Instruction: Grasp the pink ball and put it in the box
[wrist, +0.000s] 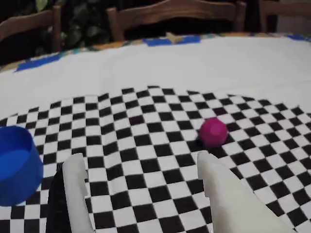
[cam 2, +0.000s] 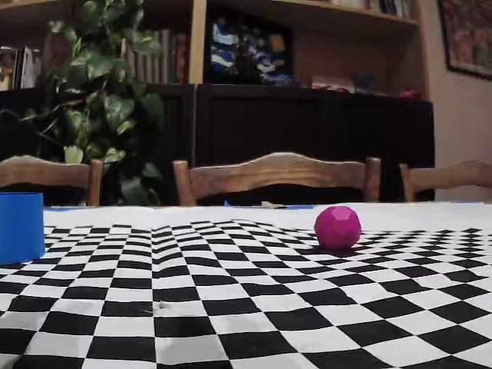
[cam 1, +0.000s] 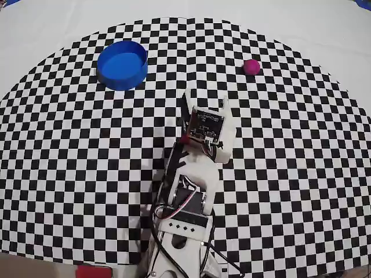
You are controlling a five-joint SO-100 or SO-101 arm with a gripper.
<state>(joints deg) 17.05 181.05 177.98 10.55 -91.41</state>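
The pink ball (cam 1: pixel 251 66) lies on the checkered cloth at the far right in the overhead view, and ahead and to the right of the jaws in the wrist view (wrist: pixel 213 132). The fixed view shows the ball (cam 2: pixel 337 227) resting alone. The box (cam 1: pixel 122 81), a round blue tub, stands at the far left, and shows at the left edge in the wrist view (wrist: pixel 19 179) and the fixed view (cam 2: pixel 21 231). My gripper (cam 1: pixel 206 99) hovers between them, nearer the middle, well short of the ball. In the wrist view the gripper (wrist: pixel 142 162) is open, with only cloth between its white fingers.
The black-and-white checkered cloth (cam 1: pixel 69 150) covers a white table. Wooden chairs (cam 2: pixel 277 175) stand behind the far edge, with a plant (cam 2: pixel 108 100) and dark shelves beyond. The arm's base (cam 1: pixel 182 231) sits at the near edge.
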